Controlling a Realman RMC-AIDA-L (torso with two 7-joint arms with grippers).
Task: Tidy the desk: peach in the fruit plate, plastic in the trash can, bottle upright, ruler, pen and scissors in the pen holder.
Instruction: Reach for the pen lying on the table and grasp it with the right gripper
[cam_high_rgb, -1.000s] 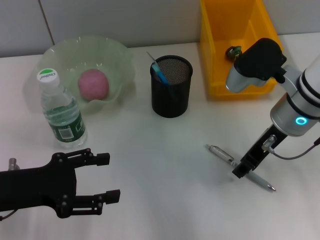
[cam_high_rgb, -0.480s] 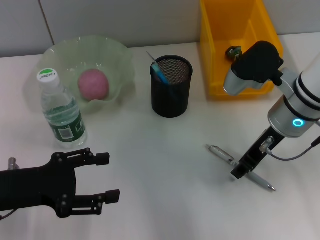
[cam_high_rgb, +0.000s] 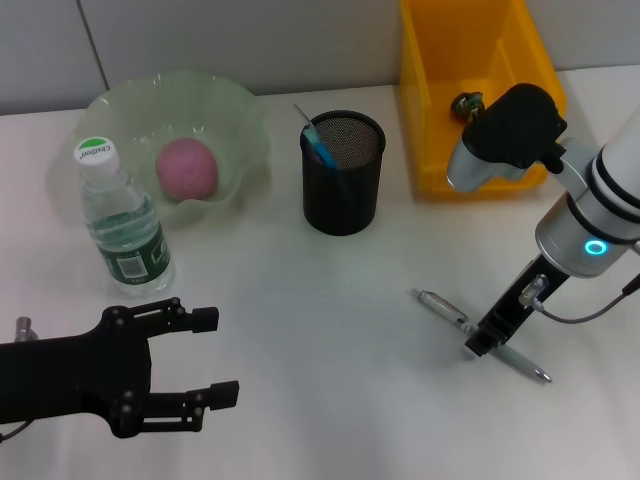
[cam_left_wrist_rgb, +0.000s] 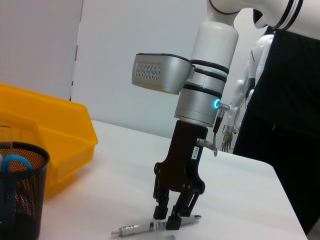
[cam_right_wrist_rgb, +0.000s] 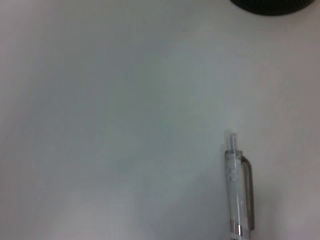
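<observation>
We see pen (cam_high_rgb: 480, 335) flat on worktop (cam_high_rgb: 330, 300), well off from pen holder (cam_high_rgb: 343, 172), long axis slanting away from it. Right hand (cam_high_rgb: 478, 345) directly above pen's middle, fingers spread astride barrel, not clenched. Left hand (cam_high_rgb: 200, 358) spread, idle, far from pen, nearer bottle (cam_high_rgb: 124, 225). Count: one pen, one peach (cam_high_rgb: 187, 168), one bottle, one holder.

peach (cam_high_rgb: 186, 167) pink | bin (cam_high_rgb: 432, 120) yellow | pen holder (cam_high_rgb: 342, 190) blk mesh | plate (cam_high_rgb: 240, 115) pale grn
</observation>
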